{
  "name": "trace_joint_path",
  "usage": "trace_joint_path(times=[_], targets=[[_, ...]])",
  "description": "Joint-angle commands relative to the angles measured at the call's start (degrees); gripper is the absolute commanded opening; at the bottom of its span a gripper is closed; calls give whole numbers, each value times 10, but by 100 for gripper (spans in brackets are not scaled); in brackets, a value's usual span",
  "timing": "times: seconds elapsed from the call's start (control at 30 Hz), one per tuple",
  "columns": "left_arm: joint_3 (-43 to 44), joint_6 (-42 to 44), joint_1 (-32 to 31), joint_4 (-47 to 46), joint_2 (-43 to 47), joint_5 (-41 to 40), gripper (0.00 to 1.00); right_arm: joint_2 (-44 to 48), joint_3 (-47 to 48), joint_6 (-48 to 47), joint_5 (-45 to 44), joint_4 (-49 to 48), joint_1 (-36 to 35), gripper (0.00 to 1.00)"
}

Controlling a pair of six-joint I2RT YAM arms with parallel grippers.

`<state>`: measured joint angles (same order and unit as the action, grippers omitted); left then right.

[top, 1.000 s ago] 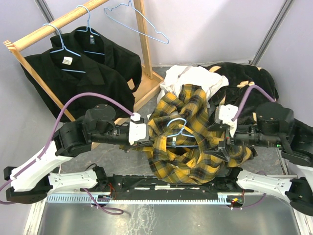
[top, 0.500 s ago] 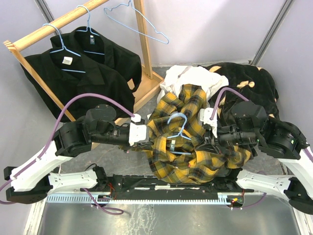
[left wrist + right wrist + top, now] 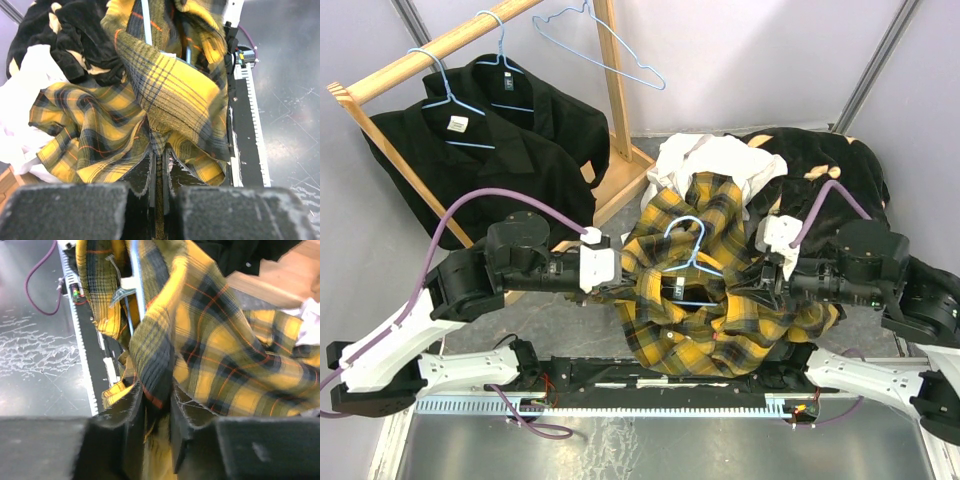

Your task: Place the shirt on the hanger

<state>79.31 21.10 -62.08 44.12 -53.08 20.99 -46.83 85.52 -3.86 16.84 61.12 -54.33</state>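
The yellow-and-black plaid shirt (image 3: pixel 720 320) hangs bunched between my two arms above the table. A light-blue wire hanger (image 3: pixel 692 262) lies in its folds, hook pointing up and back. My left gripper (image 3: pixel 620 290) is shut on the shirt's left edge; in the left wrist view (image 3: pixel 159 160) a fold of plaid (image 3: pixel 170 95) is pinched between the jaws. My right gripper (image 3: pixel 760 292) is shut on the shirt's right side; in the right wrist view (image 3: pixel 156 405) a thick fold of plaid (image 3: pixel 210 345) fills the jaws.
A wooden rack (image 3: pixel 440 45) at back left holds two black shirts (image 3: pixel 480 150) on blue hangers and one bare blue hanger (image 3: pixel 605 50). A cream-white shirt (image 3: pixel 715 160) and a black garment (image 3: pixel 825 160) lie behind the plaid shirt. A metal surface (image 3: pixel 620 445) runs along the near edge.
The right arm swung in toward the shirt, then drew back to the right. The hanger's hook shifted up and back within the folds. The left arm barely moved.
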Motion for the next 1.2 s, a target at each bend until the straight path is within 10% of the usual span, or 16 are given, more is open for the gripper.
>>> trace_joint_path(times=[0.0,0.23,0.8,0.93,1.1,1.17], targets=[[10,5,2,19,35,4,3,11,34,-1,-27,12,7,40],[9,10,1,19,44,22,3,-32,80,-27,63,112,7,62],[15,23,1,19,49,47,3,-21,-8,15,69,36,7,66],[12,20,1,18,50,44,3,-28,-20,23,88,17,7,48],[-3,14,2,5,53,29,3,-25,-26,29,79,4,7,1],[-10,6,1,-3,54,20,3,-20,-29,31,64,1,7,0]])
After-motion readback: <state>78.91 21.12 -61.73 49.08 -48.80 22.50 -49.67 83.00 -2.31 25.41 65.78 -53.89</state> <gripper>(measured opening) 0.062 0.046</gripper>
